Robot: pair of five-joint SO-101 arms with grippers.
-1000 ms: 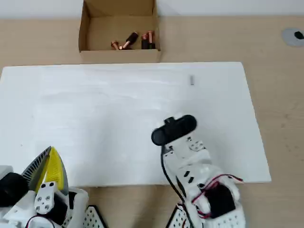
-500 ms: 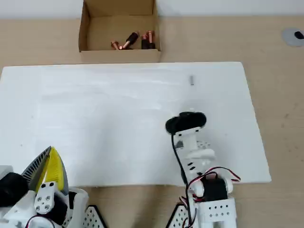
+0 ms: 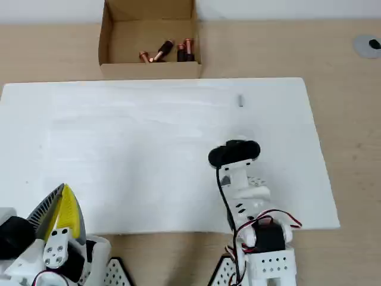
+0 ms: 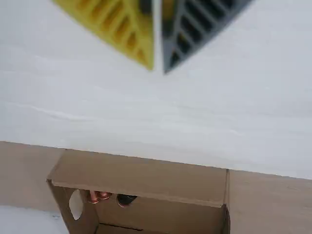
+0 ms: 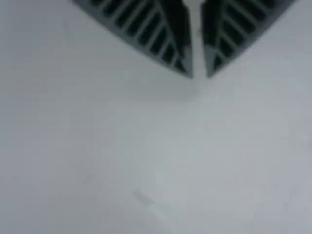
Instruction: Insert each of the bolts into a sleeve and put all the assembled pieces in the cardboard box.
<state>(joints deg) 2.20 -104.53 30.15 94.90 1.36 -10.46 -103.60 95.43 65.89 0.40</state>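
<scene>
The cardboard box [image 3: 107, 42] stands beyond the white mat's far edge, left of centre. Inside it lie several copper-and-black assembled pieces [image 3: 168, 51]. In the left wrist view the box [image 4: 141, 178] shows farther off, with copper ends [image 4: 97, 196] visible over its wall. My left gripper [image 3: 62, 189] rests at the mat's near left corner, its yellow and grey fingers shut with nothing between them [image 4: 158, 67]. My right gripper [image 5: 197, 75] hangs shut and empty over bare mat, under the right arm's black wrist camera [image 3: 234, 153].
The white mat [image 3: 149, 149] covers most of the wooden table. A small grey mark [image 3: 240, 100] lies on the mat near its far right part. A grey disc [image 3: 368, 45] sits at the table's far right corner.
The right arm swung to the right and moved slightly farther out over the mat, then nearly stopped. The left arm and the pieces in the box have not moved.
</scene>
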